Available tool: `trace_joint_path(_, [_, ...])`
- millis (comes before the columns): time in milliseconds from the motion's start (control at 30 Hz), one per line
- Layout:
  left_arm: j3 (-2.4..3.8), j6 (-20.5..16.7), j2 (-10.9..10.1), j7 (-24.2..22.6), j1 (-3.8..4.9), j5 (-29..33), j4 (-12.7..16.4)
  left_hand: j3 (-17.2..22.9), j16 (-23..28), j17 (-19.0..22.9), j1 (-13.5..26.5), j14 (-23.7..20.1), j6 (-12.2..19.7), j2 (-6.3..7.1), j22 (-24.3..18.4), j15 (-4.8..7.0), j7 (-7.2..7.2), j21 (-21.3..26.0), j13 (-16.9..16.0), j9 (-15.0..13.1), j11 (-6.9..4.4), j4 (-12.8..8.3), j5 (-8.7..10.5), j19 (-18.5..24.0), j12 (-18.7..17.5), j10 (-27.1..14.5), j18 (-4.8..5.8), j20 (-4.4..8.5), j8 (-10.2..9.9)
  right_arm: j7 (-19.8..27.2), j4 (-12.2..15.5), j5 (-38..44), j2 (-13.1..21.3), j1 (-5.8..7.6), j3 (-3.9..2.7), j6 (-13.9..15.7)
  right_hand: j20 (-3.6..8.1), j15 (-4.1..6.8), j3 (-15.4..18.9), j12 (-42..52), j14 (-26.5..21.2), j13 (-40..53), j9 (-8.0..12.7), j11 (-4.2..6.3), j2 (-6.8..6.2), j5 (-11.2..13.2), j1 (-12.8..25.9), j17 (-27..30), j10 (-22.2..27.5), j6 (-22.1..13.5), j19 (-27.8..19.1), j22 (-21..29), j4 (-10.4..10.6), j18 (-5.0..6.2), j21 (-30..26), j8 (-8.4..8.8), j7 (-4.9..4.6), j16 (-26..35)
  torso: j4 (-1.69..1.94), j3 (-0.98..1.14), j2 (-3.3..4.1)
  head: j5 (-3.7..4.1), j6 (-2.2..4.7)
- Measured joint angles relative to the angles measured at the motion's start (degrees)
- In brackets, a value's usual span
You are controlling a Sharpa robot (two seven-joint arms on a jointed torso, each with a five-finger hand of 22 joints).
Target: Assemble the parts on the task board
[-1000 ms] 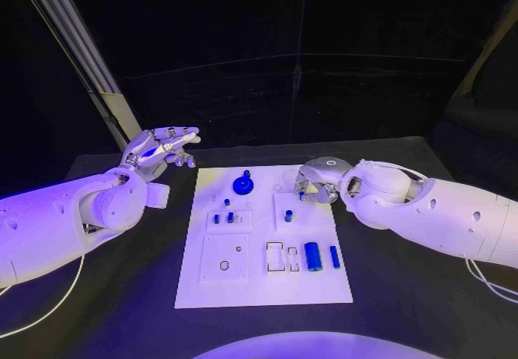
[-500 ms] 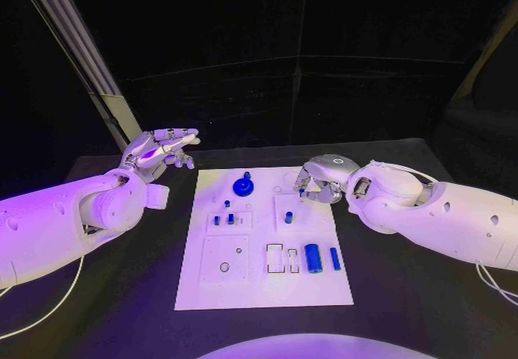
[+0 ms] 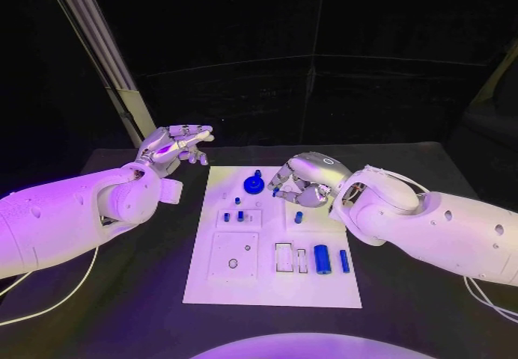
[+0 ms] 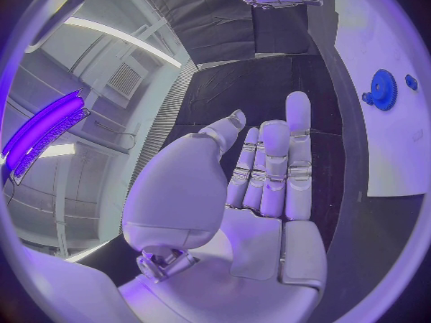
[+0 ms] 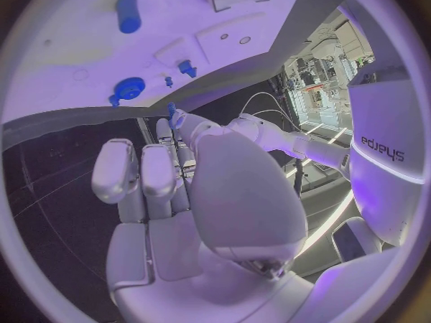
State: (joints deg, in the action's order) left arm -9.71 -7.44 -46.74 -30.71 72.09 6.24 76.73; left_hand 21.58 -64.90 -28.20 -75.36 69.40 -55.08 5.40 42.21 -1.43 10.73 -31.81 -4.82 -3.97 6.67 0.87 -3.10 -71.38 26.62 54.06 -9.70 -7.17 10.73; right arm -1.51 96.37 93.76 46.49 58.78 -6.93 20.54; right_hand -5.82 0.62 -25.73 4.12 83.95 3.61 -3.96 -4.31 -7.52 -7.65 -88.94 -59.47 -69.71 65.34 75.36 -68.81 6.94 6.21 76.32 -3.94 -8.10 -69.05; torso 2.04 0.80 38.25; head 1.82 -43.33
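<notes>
Right hand [image 3: 302,183] pinches a small blue part [image 5: 172,109] over the task board's [image 3: 324,288] far end (part's axis indiscernible). Left hand [image 3: 173,146] hangs empty, fingers apart, beyond the board's far-left corner above the bench [image 3: 129,292].

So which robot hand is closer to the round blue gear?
The right hand. It hovers over the task board just beside the blue gear, while the left hand is raised off to the board's other side.

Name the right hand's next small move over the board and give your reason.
Probably lower the right hand onto the blue gear: it hovers over the task board's far end beside that gear, pinching a small blue part. The left hand is raised off the board.
</notes>
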Motion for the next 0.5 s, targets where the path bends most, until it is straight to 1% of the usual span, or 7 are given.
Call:
trace_joint_path(100, [0.0, -0.1, 0.1, 0.0, 0.0, 0.0, 0.2, 0.0, 0.0, 0.0, 0.0, -0.2, 0.0, 0.0, -0.1, -0.21, 0.0, 0.0, 0.1, 0.0, 0.0, 0.0, 0.0, 0.0, 0.2, 0.0, 0.01, 0.0, 0.0, 0.8, -0.2, -0.1, -1.3, -1.39, 0.05, 0.7, 0.0, 0.0, 0.0, 0.0, 0.0, 0.0, 0.0, 0.0, 0.0, 0.0, 0.0, 0.0, 0.0, 0.0, 0.0, 0.0, 0.0, 0.0, 0.0, 0.0, 0.0, 0.0, -0.01, -0.05, 0.0, -1.0, -0.42])
trace_joint_path(267, [0.0, -0.2, 0.3, -0.1, 0.0, 0.0, 0.3, 0.0, 0.0, 0.0, 0.0, -0.2, 0.0, 0.0, -0.1, -0.21, 0.0, 0.0, 0.1, 0.0, 0.0, 0.0, 0.0, 0.0, 0.2, 0.0, 0.01, 0.0, 0.0, 1.7, -2.5, -0.1, -4.0, -3.46, 0.07, 1.1, 0.0, 0.0, -0.2, 0.0, 0.0, 0.0, 0.0, 0.0, 0.0, 0.0, 0.0, -0.1, 0.0, -0.2, 0.0, -0.1, -0.2, 0.0, 0.0, 0.0, -0.21, -0.3, -0.08, -0.08, 0.01, -3.22, -1.3])
trace_joint_path(400, [0.01, -0.2, 0.6, -0.1, 0.0, 0.0, 0.5, 0.0, 0.0, 0.0, 0.0, -0.2, 0.0, 0.0, -0.1, -0.21, 0.0, 0.0, 0.1, 0.0, 0.0, 0.0, 0.0, 0.0, 0.2, 0.0, 0.01, 0.0, 0.0, 2.2, -4.4, 0.1, -6.1, -4.91, 0.09, 0.9, 0.0, 0.0, -0.2, 0.0, 0.0, 0.0, 0.0, 0.0, 0.0, 0.0, 0.0, -0.2, 0.0, -0.2, 0.0, -0.1, -0.2, 0.0, 0.2, 0.0, -0.21, -0.3, -0.12, -0.05, 0.01, -4.43, -1.86])
trace_joint_path(500, [0.01, -0.2, 0.8, -0.1, 0.01, 0.0, 0.6, 0.0, 0.0, 0.0, 0.0, -0.2, 0.0, 0.0, -0.1, -0.21, 0.0, 0.0, 0.1, 0.0, 0.0, 0.0, 0.0, 0.0, 0.2, 0.0, 0.01, 0.0, 0.0, 2.3, -5.2, 0.4, -7.3, -5.53, 0.11, 0.7, 0.0, 0.0, -0.3, 0.0, 0.0, 0.0, 0.0, 0.0, 0.06, 0.0, 0.1, -0.2, 0.0, -0.2, 0.0, -0.2, -0.3, 0.0, 0.2, 0.0, -0.21, -0.3, -0.12, -0.02, 0.01, -5.18, -2.29])
